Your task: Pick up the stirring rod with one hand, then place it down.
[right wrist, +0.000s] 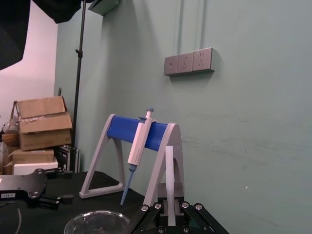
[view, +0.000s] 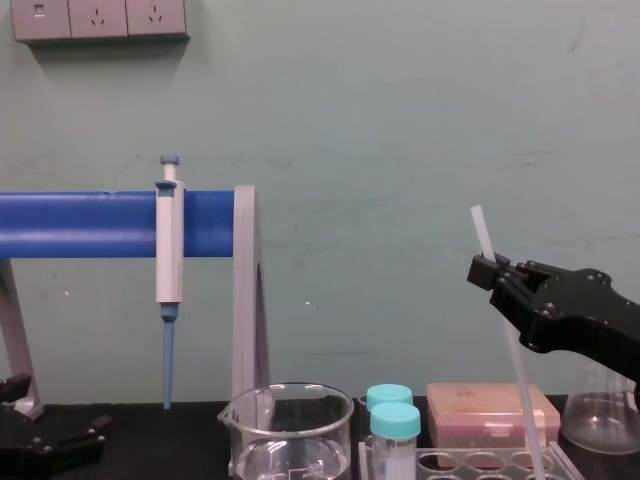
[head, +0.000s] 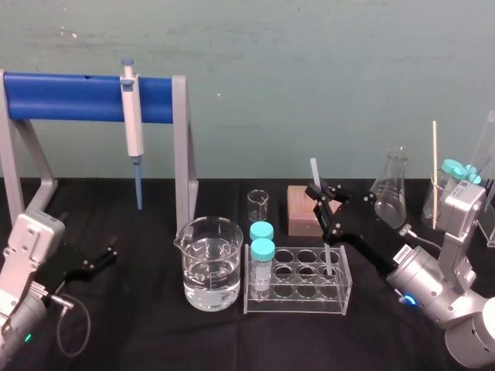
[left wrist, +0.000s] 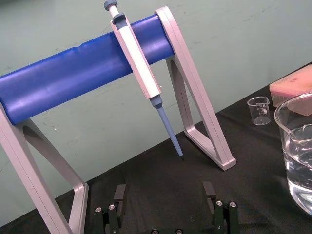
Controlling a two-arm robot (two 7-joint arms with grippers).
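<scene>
The stirring rod [head: 319, 209] is a thin whitish rod, standing nearly upright and leaning slightly. My right gripper [head: 319, 195] is shut on its upper part, and a short end sticks out above the fingers. In the chest view the stirring rod [view: 505, 320] runs down from the right gripper [view: 487, 268] toward the clear tube rack [head: 298, 297]. Its lower end is among the rack's right-hand holes. The stirring rod [right wrist: 169, 180] rises between the fingers in the right wrist view. My left gripper [head: 107, 253] rests low at the far left, open with nothing between its fingers [left wrist: 119, 195].
A beaker of water [head: 207, 267] stands left of the rack, which holds two teal-capped tubes [head: 262, 251]. A small beaker [head: 257, 205], a pink box [head: 302, 210] and a conical flask [head: 392, 189] stand behind. A white-and-blue pipette [head: 133, 116] hangs on the blue stand [head: 69, 97].
</scene>
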